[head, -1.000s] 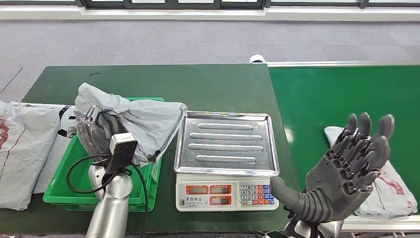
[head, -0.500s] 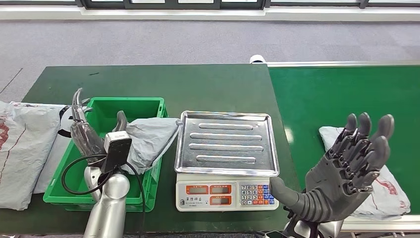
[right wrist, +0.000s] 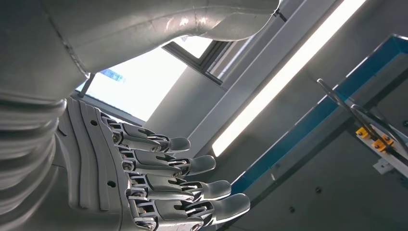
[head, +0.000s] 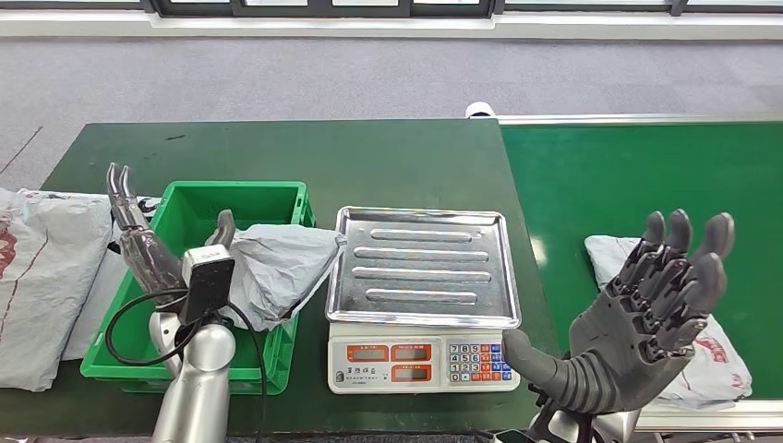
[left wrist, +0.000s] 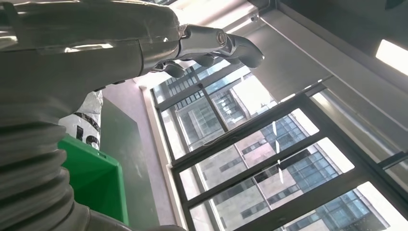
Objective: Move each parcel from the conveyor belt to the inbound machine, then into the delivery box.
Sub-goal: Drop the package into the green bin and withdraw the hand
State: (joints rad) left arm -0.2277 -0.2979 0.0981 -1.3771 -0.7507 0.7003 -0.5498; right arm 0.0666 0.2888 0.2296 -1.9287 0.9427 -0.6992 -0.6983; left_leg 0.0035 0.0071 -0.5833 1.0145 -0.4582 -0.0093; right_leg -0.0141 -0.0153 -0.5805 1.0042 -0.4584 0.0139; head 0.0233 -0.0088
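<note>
A grey parcel (head: 273, 263) lies in the green delivery box (head: 242, 197), draped over its right wall towards the scale. My left hand (head: 140, 242) is raised over the box's left side, fingers spread, holding nothing; the left wrist view shows the same left hand (left wrist: 211, 45) against windows. The inbound machine (head: 420, 293), a scale with a steel tray, stands bare. On the conveyor belt (head: 637, 171) another grey parcel (head: 729, 355) lies behind my right hand (head: 646, 318), which is held up with spread fingers and nothing in it.
Two more grey parcels (head: 42, 277) lie on the dark green table (head: 369, 157) left of the box. A cable loops from my left wrist camera (head: 205, 281) over the box's front part. Grey floor lies beyond the table.
My left hand has let go of the grey parcel, which dropped into the green box, and has moved left and up with fingers spread. The belt parcel has shifted slightly left.
</note>
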